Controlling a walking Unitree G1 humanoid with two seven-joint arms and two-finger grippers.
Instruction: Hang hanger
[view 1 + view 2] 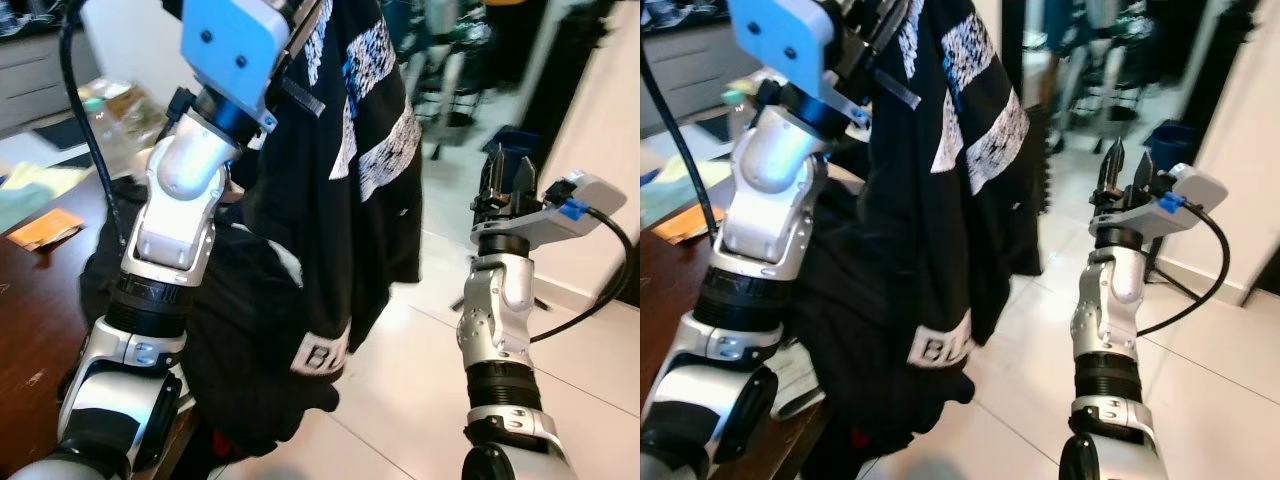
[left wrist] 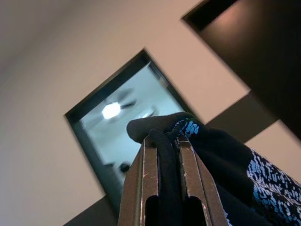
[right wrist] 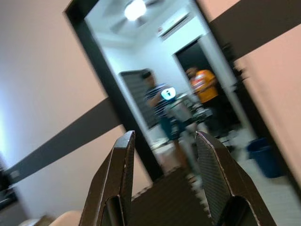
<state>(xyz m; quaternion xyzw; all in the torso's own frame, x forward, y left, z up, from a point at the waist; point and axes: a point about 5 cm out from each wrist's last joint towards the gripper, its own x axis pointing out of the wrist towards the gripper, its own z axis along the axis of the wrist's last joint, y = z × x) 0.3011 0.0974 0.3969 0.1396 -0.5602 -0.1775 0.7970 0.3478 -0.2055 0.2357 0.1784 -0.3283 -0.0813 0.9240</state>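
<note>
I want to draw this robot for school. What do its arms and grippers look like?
Both arms are shiny silver with black rings at the joints. The left arm has a light blue box with two dark dots near its wrist. The right arm has a grey wrist box with a blue plug and a black cable. The right gripper has two long, pointed black fingers.
</note>
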